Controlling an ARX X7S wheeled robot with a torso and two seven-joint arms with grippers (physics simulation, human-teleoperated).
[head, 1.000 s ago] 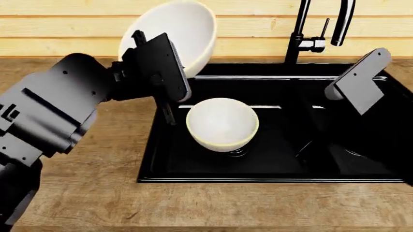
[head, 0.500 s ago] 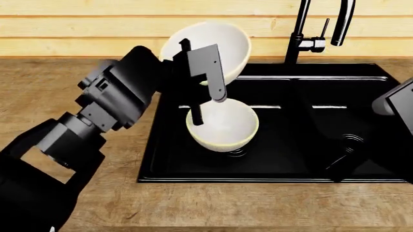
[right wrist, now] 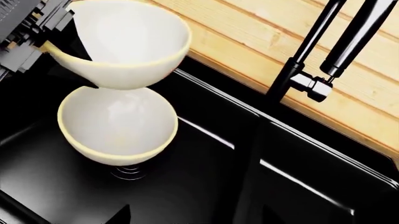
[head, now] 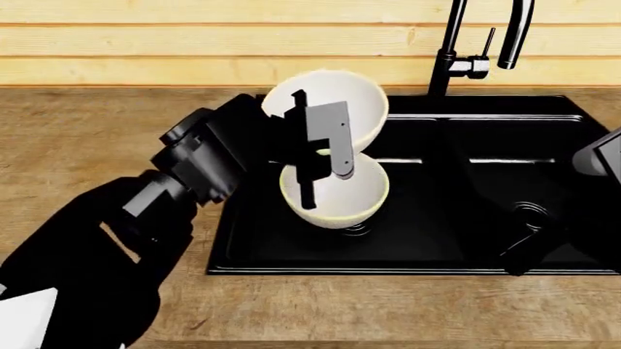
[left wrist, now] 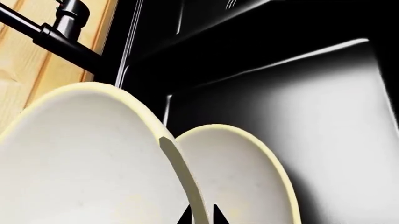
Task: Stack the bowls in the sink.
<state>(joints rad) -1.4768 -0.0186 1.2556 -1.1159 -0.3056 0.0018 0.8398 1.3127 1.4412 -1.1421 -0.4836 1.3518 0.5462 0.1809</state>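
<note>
A cream-white bowl [head: 330, 102] hangs tilted over the left basin of the black sink [head: 243, 240]. My left gripper [head: 323, 156] is shut on its yellowish rim [left wrist: 187, 186], one fingertip on each side. Directly below, a second bowl [head: 335, 190] with a yellowish rim sits upright over the left drain. In the right wrist view the held bowl [right wrist: 124, 42] hovers just above the lower bowl [right wrist: 115, 123], their rims close together. My right gripper [head: 524, 243] is raised above the right side of the sink, open and holding nothing [right wrist: 196, 215].
The tall black faucet [head: 456, 51] rises behind the central divider [head: 446, 182]. A wooden counter [head: 116, 123] surrounds the sink, with a plank wall [head: 145, 43] behind. My left forearm [head: 126, 225] crosses the counter at the sink's left edge.
My left arm has carried the held bowl right and down, from by the back-left corner to just over the bowl in the basin. The right arm withdrew to the right, then stayed.
</note>
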